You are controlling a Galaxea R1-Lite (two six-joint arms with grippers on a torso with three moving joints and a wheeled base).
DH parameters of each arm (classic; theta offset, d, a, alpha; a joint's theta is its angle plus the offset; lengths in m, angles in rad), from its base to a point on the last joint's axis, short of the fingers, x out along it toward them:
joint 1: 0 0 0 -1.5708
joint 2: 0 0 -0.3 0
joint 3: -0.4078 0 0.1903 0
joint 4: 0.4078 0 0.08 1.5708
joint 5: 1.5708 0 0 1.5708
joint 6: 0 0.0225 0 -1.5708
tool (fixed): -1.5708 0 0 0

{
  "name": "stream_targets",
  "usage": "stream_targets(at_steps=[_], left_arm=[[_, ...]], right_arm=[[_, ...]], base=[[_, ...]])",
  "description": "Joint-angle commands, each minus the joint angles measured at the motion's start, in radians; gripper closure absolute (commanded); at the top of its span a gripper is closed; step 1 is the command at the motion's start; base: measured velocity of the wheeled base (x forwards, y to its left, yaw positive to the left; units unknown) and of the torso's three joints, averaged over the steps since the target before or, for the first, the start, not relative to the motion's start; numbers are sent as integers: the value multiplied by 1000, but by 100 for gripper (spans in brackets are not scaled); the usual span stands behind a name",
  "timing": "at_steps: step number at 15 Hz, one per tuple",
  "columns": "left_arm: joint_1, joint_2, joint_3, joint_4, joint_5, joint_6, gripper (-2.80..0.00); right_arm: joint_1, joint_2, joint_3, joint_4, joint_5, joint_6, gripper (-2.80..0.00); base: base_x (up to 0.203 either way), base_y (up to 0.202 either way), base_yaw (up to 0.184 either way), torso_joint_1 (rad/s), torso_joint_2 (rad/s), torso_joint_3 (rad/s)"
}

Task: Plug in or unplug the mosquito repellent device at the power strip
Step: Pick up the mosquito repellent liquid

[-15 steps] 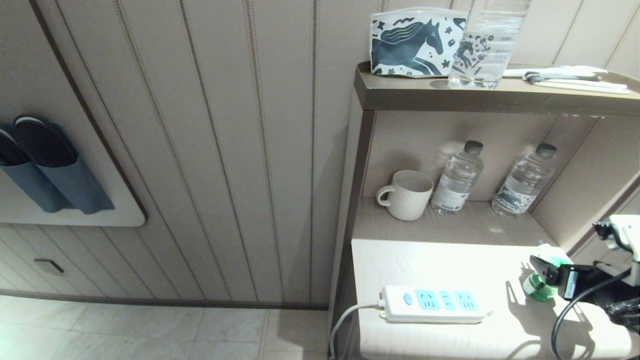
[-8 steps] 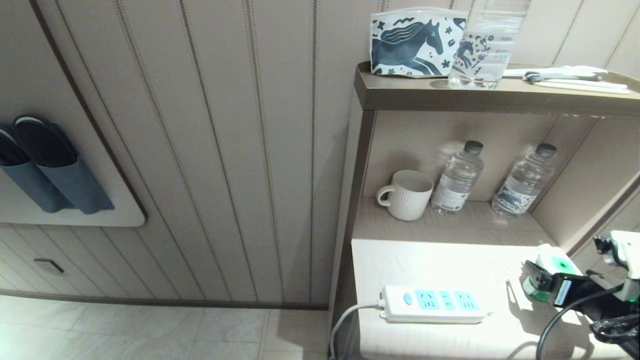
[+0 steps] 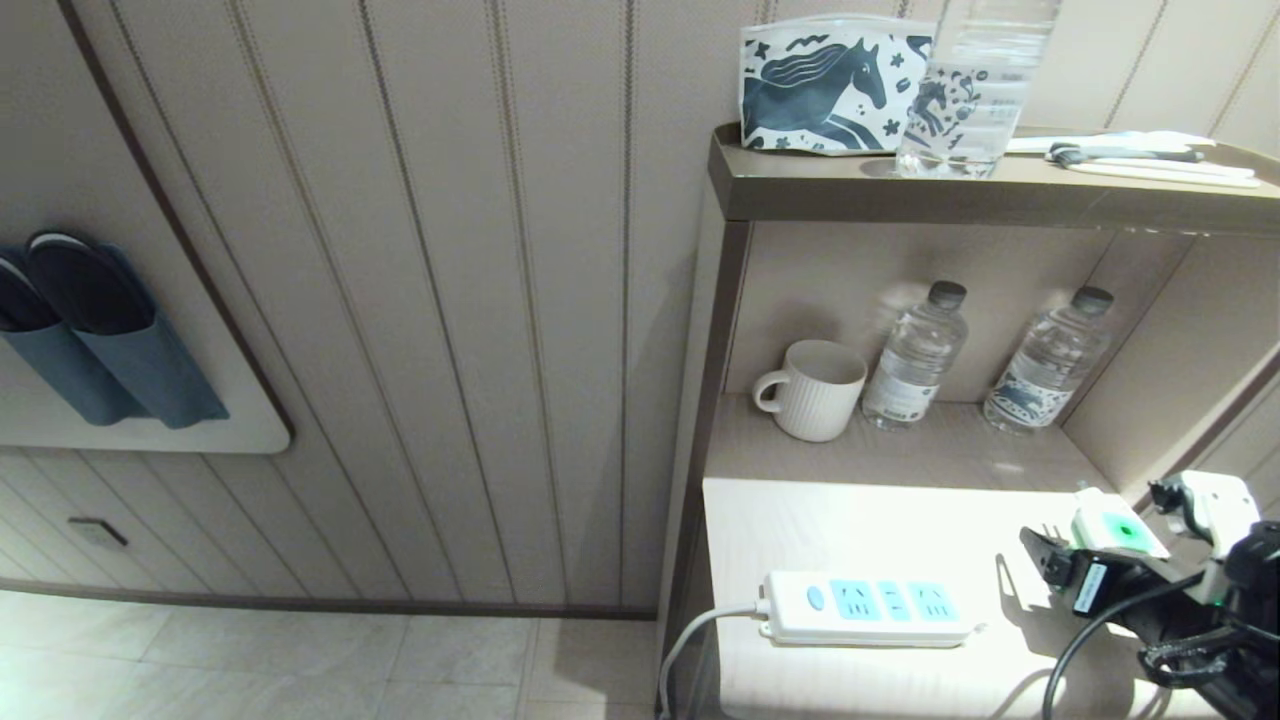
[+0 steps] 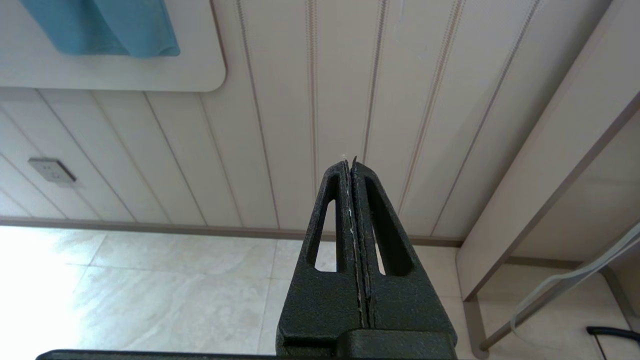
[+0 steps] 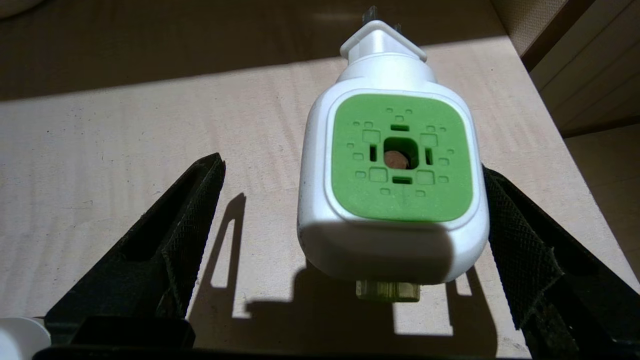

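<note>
The mosquito repellent device stands unplugged on the pale table, near its right-hand end and well apart from the power strip, which lies toward the front edge with all three socket panels vacant and its white cord trailing off the left side. The step in hand appears to be the approach for pickup, before any plugging in. The right gripper is spread wide around the device: in the right wrist view one black finger sits just beside, perhaps touching, the device's white shell, while the other finger is clear of it with bare table between, so nothing is grasped. The device's green face is toward the wrist camera and its prongs point away. The next move likely calls for closing squarely on the shell, lifting, then turning the prongs toward a socket panel. The left gripper is parked away from the table, facing the panelled wall above the floor, its fingers pressed together on nothing.
</note>
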Motion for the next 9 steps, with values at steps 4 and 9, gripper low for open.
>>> stream_targets(at_steps=[4,9], left_arm=[[0,0,0,1,0,0,0],[0,0,0,1,0,0,0]], right_arm=[[-3,7,0,-47,2,2,-280],[1,-1,-29,-47,-15,1,-280]], base=[[0,0,0,0,0,0],[0,0,0,0,0,0]])
